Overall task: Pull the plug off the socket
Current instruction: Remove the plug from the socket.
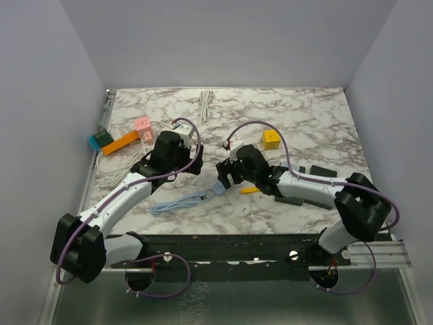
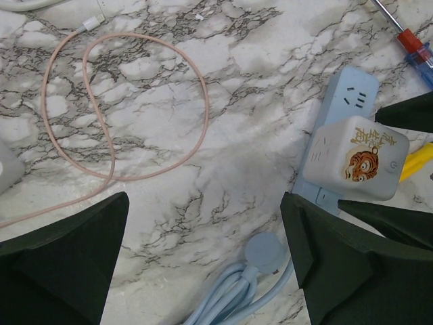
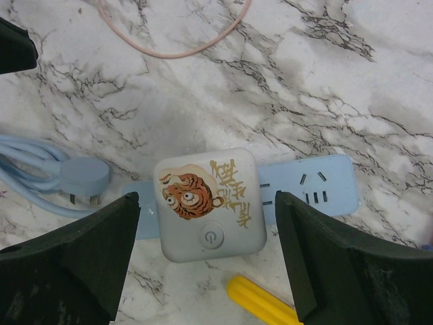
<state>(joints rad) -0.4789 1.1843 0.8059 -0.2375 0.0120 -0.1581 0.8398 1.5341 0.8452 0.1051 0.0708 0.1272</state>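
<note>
The plug (image 3: pixel 208 203) is a white square adapter with a tiger picture, seated in a light blue power strip (image 3: pixel 318 193) lying flat on the marble table. My right gripper (image 3: pixel 206 200) is open above it, one finger on each side of the plug, not touching it. My left gripper (image 2: pixel 204 203) is open and empty over bare marble, just left of the strip's end (image 2: pixel 348 91), with the plug (image 2: pixel 355 159) to its right. In the top view the right gripper (image 1: pixel 226 176) hides the plug; the left gripper (image 1: pixel 193 162) is beside it.
The strip's coiled blue cable (image 1: pixel 176 204) and its round plug (image 2: pixel 267 252) lie near the left fingers. A pink cable loop (image 2: pixel 203 101), a yellow screwdriver handle (image 3: pixel 260 301), a yellow block (image 1: pixel 271 139), coloured blocks (image 1: pixel 120 143) and a white cable (image 1: pixel 206 105) lie around.
</note>
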